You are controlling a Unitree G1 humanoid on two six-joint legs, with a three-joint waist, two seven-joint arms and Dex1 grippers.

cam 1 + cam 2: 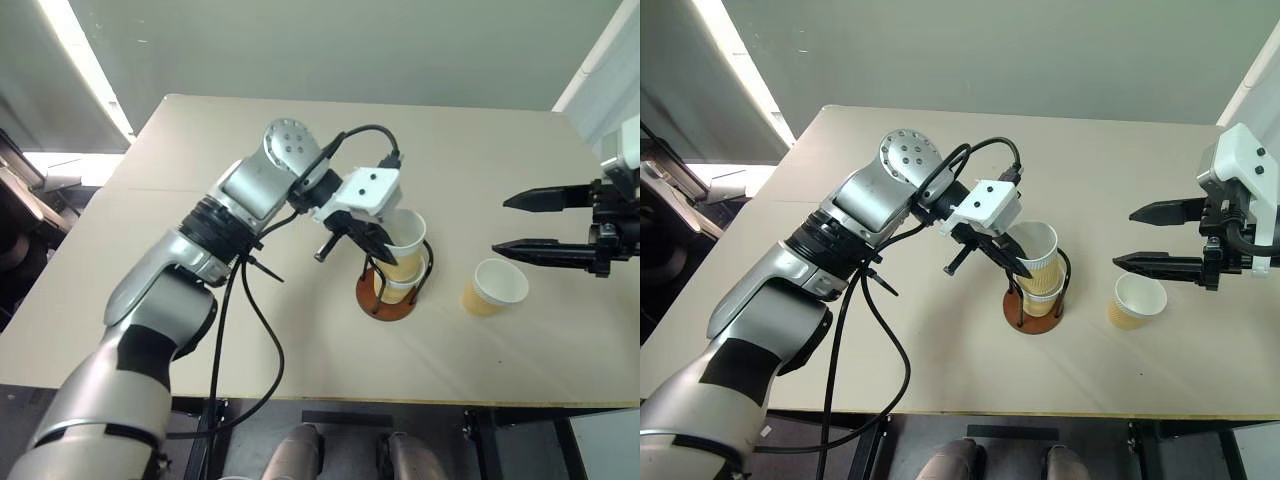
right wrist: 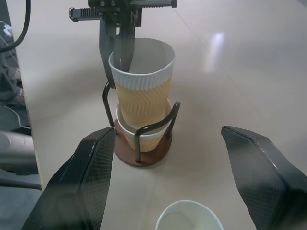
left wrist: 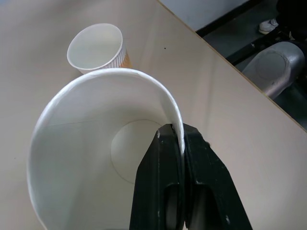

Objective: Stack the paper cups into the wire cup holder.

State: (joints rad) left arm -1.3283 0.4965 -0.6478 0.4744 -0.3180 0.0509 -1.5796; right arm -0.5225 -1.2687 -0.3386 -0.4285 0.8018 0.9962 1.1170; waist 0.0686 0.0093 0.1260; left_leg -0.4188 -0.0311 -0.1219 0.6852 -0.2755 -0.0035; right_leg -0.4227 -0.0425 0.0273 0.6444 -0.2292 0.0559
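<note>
Two head views look steeply down over a beige table [image 1: 300,160], sharing the wire cup holder [image 1: 388,300] at centre. The left wrist view peers closely into a cup [image 3: 86,158]; the right wrist view faces the holder from nearby

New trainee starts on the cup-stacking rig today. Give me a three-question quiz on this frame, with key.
1. True or false: the left hand pinches the rim of the upper cup.
2. How many cups sit inside the wire cup holder?
3. The loose cup stands: A) upright on the table B) on its side C) in the right hand

Key: 1 true; 2 two, nested; 3 A
</note>
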